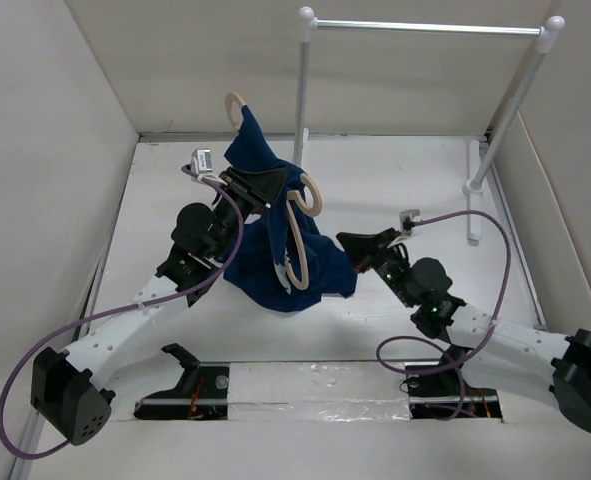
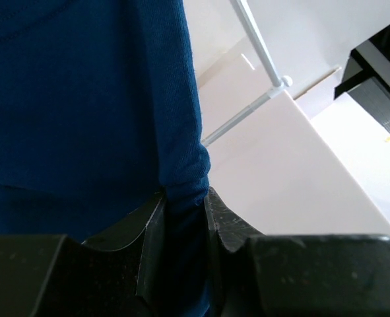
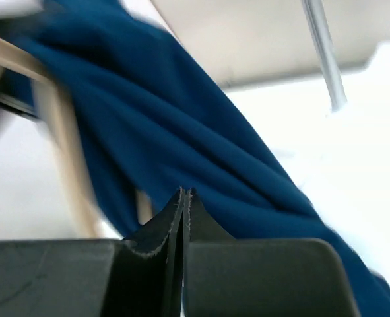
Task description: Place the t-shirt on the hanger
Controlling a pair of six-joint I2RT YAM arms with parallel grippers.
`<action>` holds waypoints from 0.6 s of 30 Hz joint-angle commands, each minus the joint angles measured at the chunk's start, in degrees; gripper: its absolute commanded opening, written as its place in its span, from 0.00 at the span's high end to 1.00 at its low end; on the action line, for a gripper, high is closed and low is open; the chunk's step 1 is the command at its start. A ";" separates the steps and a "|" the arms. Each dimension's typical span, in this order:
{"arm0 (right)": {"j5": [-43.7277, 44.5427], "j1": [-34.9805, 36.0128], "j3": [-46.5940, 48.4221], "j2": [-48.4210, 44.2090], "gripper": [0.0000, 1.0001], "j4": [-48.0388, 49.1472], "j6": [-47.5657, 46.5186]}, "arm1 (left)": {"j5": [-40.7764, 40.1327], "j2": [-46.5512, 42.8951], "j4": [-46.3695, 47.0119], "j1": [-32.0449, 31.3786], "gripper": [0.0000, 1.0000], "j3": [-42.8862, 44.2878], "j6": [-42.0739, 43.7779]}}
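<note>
The navy t-shirt (image 1: 275,255) hangs bunched in mid-air over the table's middle, draped on the pale beige hanger (image 1: 300,225), whose hook (image 1: 235,105) sticks out above the cloth. The chest print is hidden. My left gripper (image 1: 263,187) is shut on a fold of the t-shirt (image 2: 181,198) and holds it up. My right gripper (image 1: 360,245) is shut and empty, just right of the shirt's lower edge. In the right wrist view the gripper (image 3: 183,193) sits in front of the t-shirt (image 3: 221,152) and a blurred hanger arm (image 3: 63,145).
The rack with white posts and a silver bar (image 1: 425,28) stands at the back right; its left post (image 1: 301,90) rises just behind the shirt, and its right foot (image 1: 473,190) rests on the table. White walls enclose the table. The rack also shows in the left wrist view (image 2: 260,53).
</note>
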 commanded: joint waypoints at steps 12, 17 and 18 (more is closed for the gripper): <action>-9.79 1.67 4.21 22.37 0.37 7.70 -4.20 | 2.50 -6.40 2.28 0.83 1.00 1.07 -1.83; -8.83 3.42 6.06 26.59 0.71 9.10 -4.29 | 2.15 -6.84 2.28 0.83 1.00 0.72 -2.27; -8.65 3.43 6.06 27.03 0.81 9.63 -3.60 | 2.15 -6.84 2.62 0.83 1.00 0.46 -2.45</action>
